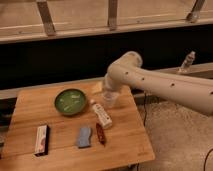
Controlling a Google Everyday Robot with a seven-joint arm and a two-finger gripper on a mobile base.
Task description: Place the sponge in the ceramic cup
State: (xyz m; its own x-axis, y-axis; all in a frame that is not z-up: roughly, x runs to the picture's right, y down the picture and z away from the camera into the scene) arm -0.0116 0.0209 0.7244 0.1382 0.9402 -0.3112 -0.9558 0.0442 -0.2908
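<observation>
Now — sponge (84, 136) flat, long axis approx near-far; gripper (101, 90) by ceramic cup (110, 99), fingers spread.

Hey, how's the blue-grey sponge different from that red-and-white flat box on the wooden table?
The blue-grey soft sponge is one plain colour; the red-and-white flat box is two-toned. The box is longer and narrower than the sponge. The box lies by a side edge of the wooden table, the sponge nearer the middle. Both lie flat near its front edge. The hand hangs by the pale ceramic cup, touching neither.
</observation>
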